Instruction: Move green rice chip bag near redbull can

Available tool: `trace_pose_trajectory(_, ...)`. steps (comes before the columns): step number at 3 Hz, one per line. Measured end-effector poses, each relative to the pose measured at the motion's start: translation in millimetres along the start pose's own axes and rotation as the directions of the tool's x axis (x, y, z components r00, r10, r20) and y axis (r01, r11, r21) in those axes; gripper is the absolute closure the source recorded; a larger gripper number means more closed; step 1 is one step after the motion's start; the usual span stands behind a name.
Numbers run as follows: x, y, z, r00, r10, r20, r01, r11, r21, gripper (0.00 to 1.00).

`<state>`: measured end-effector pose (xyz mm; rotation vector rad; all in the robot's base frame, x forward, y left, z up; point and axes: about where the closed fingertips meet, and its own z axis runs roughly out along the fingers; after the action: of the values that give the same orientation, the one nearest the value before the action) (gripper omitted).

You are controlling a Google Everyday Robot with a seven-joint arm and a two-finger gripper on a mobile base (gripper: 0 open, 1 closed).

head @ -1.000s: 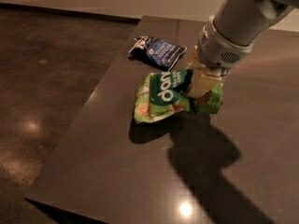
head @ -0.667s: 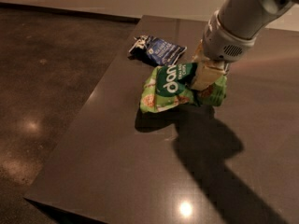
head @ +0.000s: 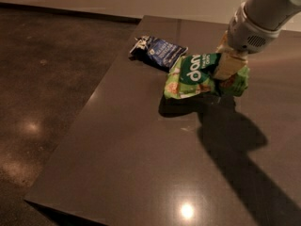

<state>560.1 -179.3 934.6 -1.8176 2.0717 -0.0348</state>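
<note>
Carried rightward and toward the table's far side over the last second, the green rice chip bag (head: 195, 74) hangs clear of the dark table (head: 141, 164), its shadow (head: 183, 108) pooled on the surface just below it. The gripper (head: 226, 72) is clamped on the bag's right-hand part, one cream-coloured finger (head: 228, 61) pressed across the crumpled foil.

The robot's arm (head: 256, 20) comes in from the upper right corner, its pale cylindrical wrist slanting down and to the left so that the gripper points at the tabletop from above. A broad arm shadow (head: 235, 140) runs from under the bag toward the lower right.

The bag's long axis lies roughly left to right. Its free end reaches left and droops a little, while the pinched end bunches up beside the finger. The printed face is turned to the camera, with the white lettering on the dark green circle climbing toward the upper right.

A smaller dark blue bag (head: 162, 53) lies flat on the table just left of and beyond the held bag, near it but apart. The polished floor (head: 47, 93) shows at left.
</note>
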Motion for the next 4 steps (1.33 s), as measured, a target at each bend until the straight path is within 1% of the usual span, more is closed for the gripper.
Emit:
trace_pose_trajectory(1,18.8,-11.9,-3.9,1.000,0.022,-0.018,-0.022,0.9996,0.018,1.00)
trace_pose_trajectory(2,33.0,-19.1,1.8,0.998,0.028,-0.051,-0.027,0.9994,0.020,0.84)
trace_pose_trajectory(3,48.1,-24.1,10.6,0.995,0.029,-0.097,-0.027,0.9994,0.022,0.53)
trace_pose_trajectory(4,57.0,-24.7,15.0,0.992,0.021,-0.124,-0.019,0.9996,0.021,0.23)
